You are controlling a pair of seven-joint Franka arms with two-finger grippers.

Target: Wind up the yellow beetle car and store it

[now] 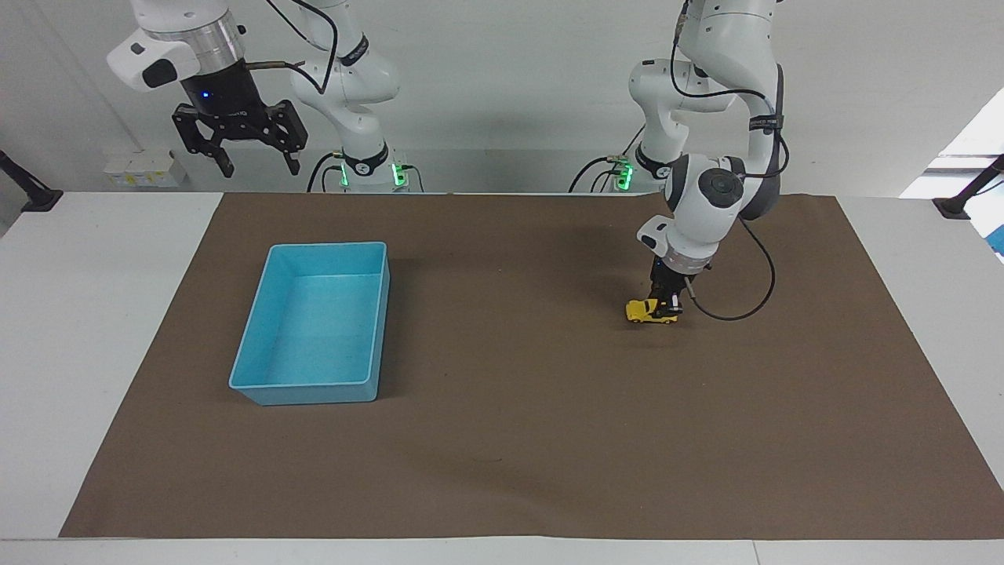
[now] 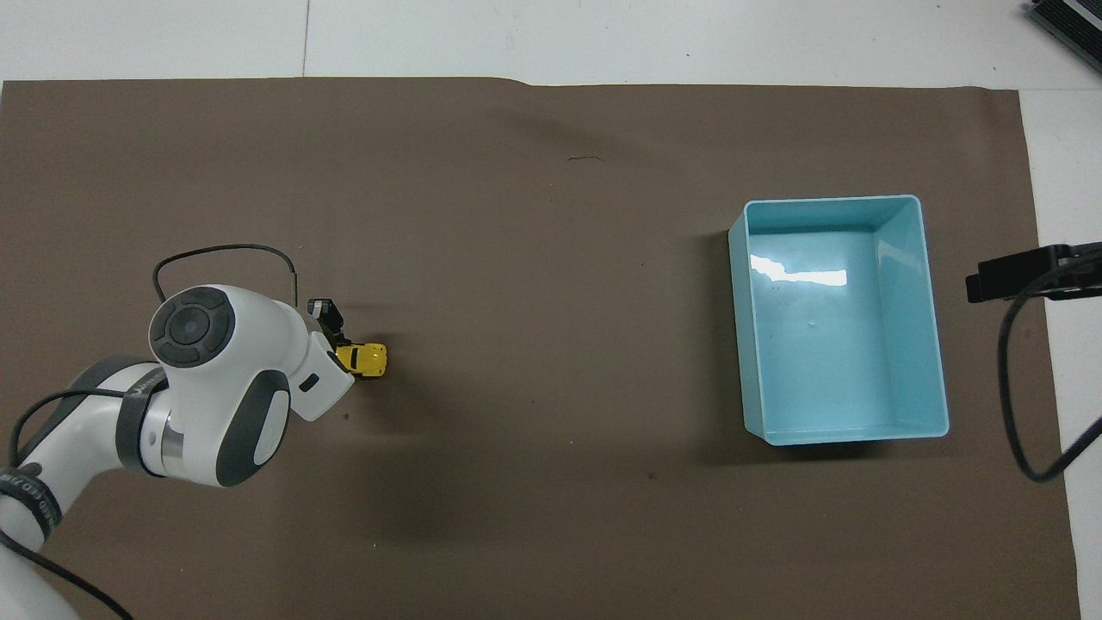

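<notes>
- Left gripper (image 1: 665, 308) down at mat level, fingers pinched on the rear end of the yellow beetle car (image 1: 645, 311); also seen at (image 2: 338, 343) in the overhead view, mostly hidden under the wrist housing.
- Yellow beetle car (image 2: 365, 359) wheels-down on the brown mat (image 1: 502, 439), nose pointing toward the right arm's end of the table.
- In the overhead view, car at about 9 o'clock from the mat's centre, toward the left arm's end.
- Black cable looping off the left wrist, arcing at 12 o'clock of the wrist in the overhead view.
- Blue tray (image 1: 252, 341) on the mat toward the right arm's end, well apart from the car; nothing visible inside it.
- In the overhead view, tray (image 2: 935, 344) at roughly 3 o'clock from the car.
- Right gripper (image 1: 239, 153) raised high near its own base, waiting, fingers spread wide, holding nothing.
- In the facing view, right gripper at about 11 o'clock from the tray, above the white tabletop (image 1: 86, 314) edge rather than over the tray.
- In the overhead view, only a dark bit of the right arm's hardware at the frame edge; gripper itself not identifiable there.
</notes>
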